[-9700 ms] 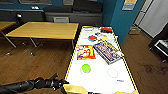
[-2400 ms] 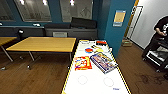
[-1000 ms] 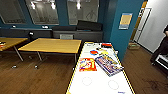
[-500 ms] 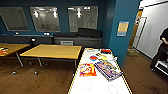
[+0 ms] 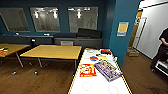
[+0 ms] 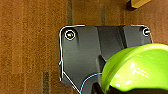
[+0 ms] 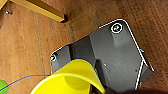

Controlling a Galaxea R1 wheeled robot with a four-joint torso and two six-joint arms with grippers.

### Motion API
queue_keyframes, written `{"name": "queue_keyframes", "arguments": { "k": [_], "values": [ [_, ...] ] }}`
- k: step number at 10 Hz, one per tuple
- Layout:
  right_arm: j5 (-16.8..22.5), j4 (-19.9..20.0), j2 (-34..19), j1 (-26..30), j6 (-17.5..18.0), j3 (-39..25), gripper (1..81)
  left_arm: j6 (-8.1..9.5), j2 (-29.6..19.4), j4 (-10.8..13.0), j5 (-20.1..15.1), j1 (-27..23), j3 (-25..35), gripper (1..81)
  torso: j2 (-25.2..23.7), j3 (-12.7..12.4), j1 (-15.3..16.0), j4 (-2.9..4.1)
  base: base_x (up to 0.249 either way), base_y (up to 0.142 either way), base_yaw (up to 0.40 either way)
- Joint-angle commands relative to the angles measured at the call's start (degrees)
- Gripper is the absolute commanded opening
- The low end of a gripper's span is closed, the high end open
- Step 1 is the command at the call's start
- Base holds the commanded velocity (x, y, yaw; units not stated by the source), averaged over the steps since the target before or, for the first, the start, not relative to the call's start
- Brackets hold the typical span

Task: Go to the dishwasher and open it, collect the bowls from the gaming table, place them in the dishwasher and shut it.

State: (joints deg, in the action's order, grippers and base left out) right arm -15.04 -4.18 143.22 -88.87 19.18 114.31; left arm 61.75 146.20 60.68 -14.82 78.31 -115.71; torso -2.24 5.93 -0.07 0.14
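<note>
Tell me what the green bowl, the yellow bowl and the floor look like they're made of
Green bowl: probably plastic, glossy, with bright highlights on its smooth inside. Yellow bowl: likely plastic too, uniform colour, thin smooth rim. Floor: wood or wood-look planks, brown, with visible grain and seams.

Two bowls are in sight: one green bowl (image 6: 136,67) in the left wrist view, one yellow bowl (image 7: 68,80) in the right wrist view. The head view gives three benches: the long white gaming bench (image 5: 97,86) with its yellowish rim, one yellow wooden bench (image 5: 53,51) beside it, and a second yellow bench (image 5: 12,47) cut off at the picture's edge. On the white bench lie two large game boxes, a red-and-yellow one (image 5: 87,70) and a bluish one (image 5: 108,70), plus a few smaller coloured items at the far end (too blurred to count). Three windows (image 5: 45,19) line the far wall. One person (image 5: 162,50) stands by the white wall. One poster (image 5: 122,28) hangs on the blue pillar.
</note>
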Motion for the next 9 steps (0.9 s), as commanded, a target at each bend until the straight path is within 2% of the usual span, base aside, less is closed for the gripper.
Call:
{"name": "queue_keyframes", "arguments": {
  "k": [1,3,9],
  "values": [
    [7.1,-4.5,4.9,1.7,-0.1,9.7,1.0,-0.22,2.2,0.8,4.2,-0.3,-7.0,1.0,0.0,0.0,0.1,0.00,0.000,0.000,0.000],
    [7.8,-5.4,7.1,1.4,-0.1,12.6,1.0,-0.22,3.6,0.7,5.9,0.6,-10.1,1.0,0.0,0.0,0.1,0.00,0.000,0.000,0.000],
    [7.9,-5.8,7.9,1.0,0.0,13.0,1.0,-0.13,5.0,0.5,5.9,1.2,-11.6,1.0,0.0,0.0,0.1,0.00,0.000,0.000,0.000]
  ]
}}
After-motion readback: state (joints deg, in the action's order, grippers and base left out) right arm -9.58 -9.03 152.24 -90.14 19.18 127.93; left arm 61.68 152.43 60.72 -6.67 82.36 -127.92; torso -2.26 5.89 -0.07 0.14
